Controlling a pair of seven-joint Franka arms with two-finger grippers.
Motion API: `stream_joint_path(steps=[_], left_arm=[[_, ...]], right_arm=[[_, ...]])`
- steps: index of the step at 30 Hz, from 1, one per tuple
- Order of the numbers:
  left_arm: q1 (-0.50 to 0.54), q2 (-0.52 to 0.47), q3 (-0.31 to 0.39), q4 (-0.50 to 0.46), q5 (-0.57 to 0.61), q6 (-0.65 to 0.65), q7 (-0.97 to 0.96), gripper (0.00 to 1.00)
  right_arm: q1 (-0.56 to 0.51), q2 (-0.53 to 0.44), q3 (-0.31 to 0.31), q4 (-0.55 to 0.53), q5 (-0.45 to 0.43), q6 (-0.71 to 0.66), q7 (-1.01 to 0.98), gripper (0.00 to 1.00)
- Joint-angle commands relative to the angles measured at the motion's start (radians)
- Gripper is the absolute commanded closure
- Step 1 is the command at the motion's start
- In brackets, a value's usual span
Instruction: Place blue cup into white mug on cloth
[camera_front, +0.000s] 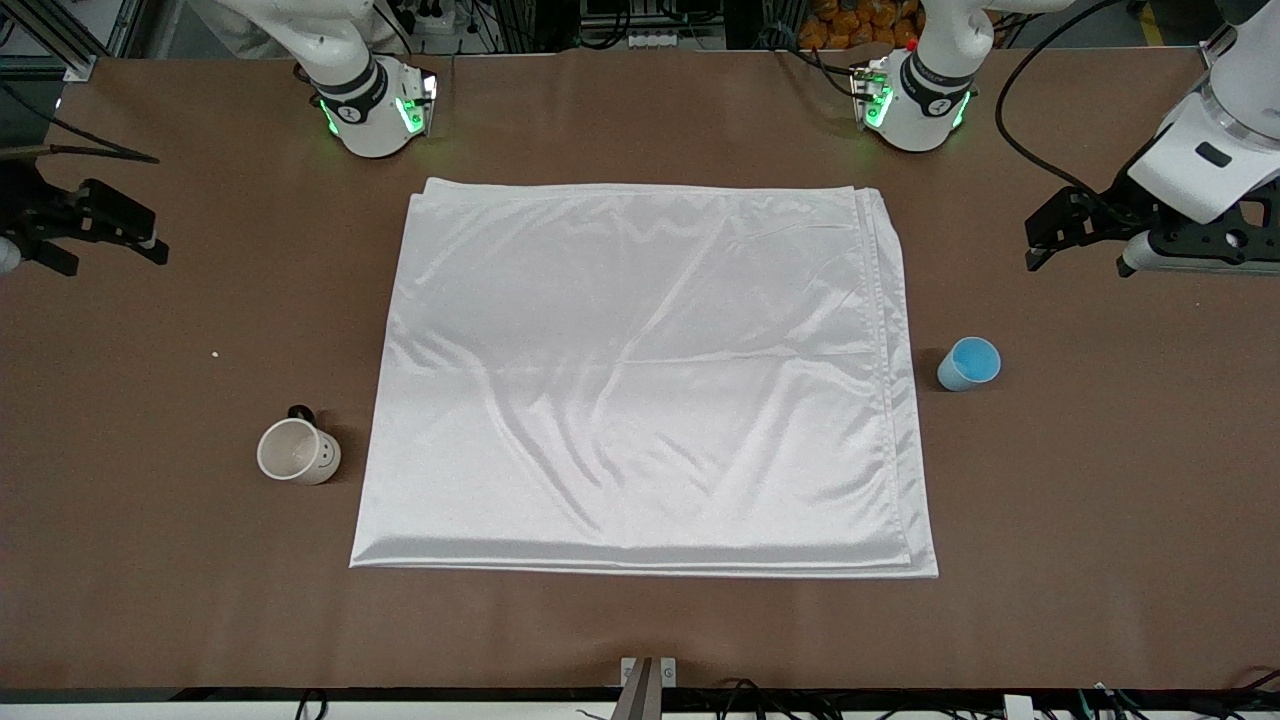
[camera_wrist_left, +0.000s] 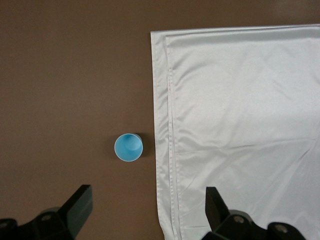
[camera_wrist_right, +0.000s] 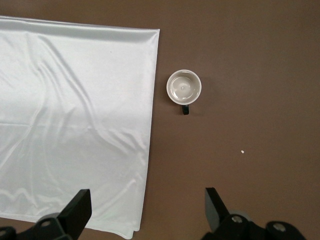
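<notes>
The left gripper hangs with fingers spread wide, holding nothing, over bare brown table off the large shiny white satin cloth; the right gripper likewise. The small light-blue tapered cup stands upright beside the cloth's left-arm edge, and the off-white ceramic mug with a black handle beside its right-arm edge.

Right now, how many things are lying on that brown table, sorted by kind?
Cups and mugs: 2, the blue cup and the white mug, each on bare table at either end of the cloth.
Cloths: 1, the cloth.
Crumb-like specks: 1, a white speck.
Total: 4.
</notes>
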Motion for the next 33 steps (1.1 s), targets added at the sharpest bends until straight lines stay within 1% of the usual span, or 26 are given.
stream_joint_path(steps=[1, 3, 6, 8, 11, 26, 31, 33], left_arm=[[-0.002, -0.005, -0.004, -0.008, 0.014, 0.010, -0.020, 0.00], [-0.002, -0.003, -0.004, -0.007, 0.014, 0.010, -0.020, 0.00], [-0.001, -0.003, 0.001, 0.002, 0.013, 0.010, -0.012, 0.00], [-0.001, 0.000, 0.001, 0.004, 0.013, 0.010, -0.015, 0.00], [-0.001, 0.006, 0.001, 0.002, 0.014, 0.007, -0.009, 0.00], [-0.002, 0.023, 0.001, -0.008, 0.014, 0.003, -0.027, 0.00], [-0.001, 0.035, 0.001, -0.024, 0.014, 0.009, -0.027, 0.00], [0.003, 0.041, 0.001, -0.044, 0.014, 0.018, -0.027, 0.00]], right_arm=[[-0.005, -0.036, -0.001, -0.006, 0.003, -0.020, 0.018, 0.00], [-0.007, -0.055, 0.000, -0.024, 0.003, -0.017, 0.020, 0.00], [-0.008, -0.101, -0.001, -0.080, 0.001, 0.017, 0.018, 0.00], [-0.008, -0.118, -0.005, -0.103, -0.013, 0.031, 0.020, 0.00], [-0.010, -0.118, -0.006, -0.104, -0.036, 0.031, 0.020, 0.00], [-0.008, -0.105, -0.014, -0.112, -0.051, 0.040, 0.020, 0.00], [-0.008, -0.104, -0.014, -0.112, -0.051, 0.041, 0.020, 0.00], [-0.007, -0.102, -0.014, -0.112, -0.051, 0.043, 0.020, 0.00]])
